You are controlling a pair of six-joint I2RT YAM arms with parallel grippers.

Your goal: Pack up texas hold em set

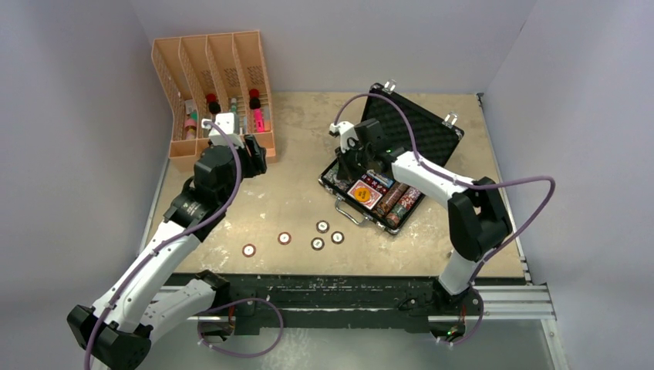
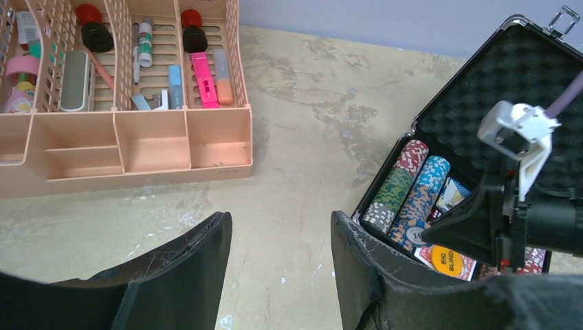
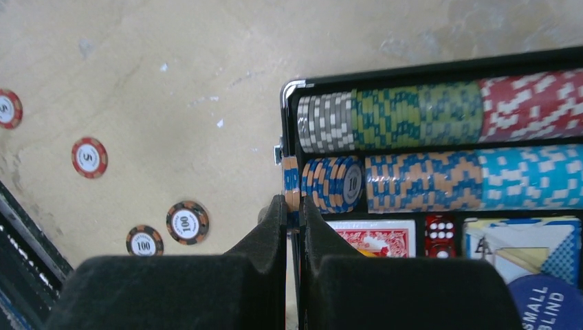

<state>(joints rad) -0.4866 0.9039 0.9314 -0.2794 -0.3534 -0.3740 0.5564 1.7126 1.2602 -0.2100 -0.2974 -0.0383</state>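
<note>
The black briefcase lies open at the right middle, its foam lid tilted back. Rows of coloured chips fill its tray, with a red-backed card deck beside red dice. My right gripper is shut on a blue-and-orange chip held edge-on at the tray's left rim, next to the blue-orange row; it is hidden in the top view. Several loose chips lie on the table in front of the case. My left gripper is open and empty above bare table, between rack and case.
The orange four-slot rack with bottles and pens stands at the back left, close to my left gripper. Loose chips marked 100 and 5 lie left of the case. Walls close the table on three sides.
</note>
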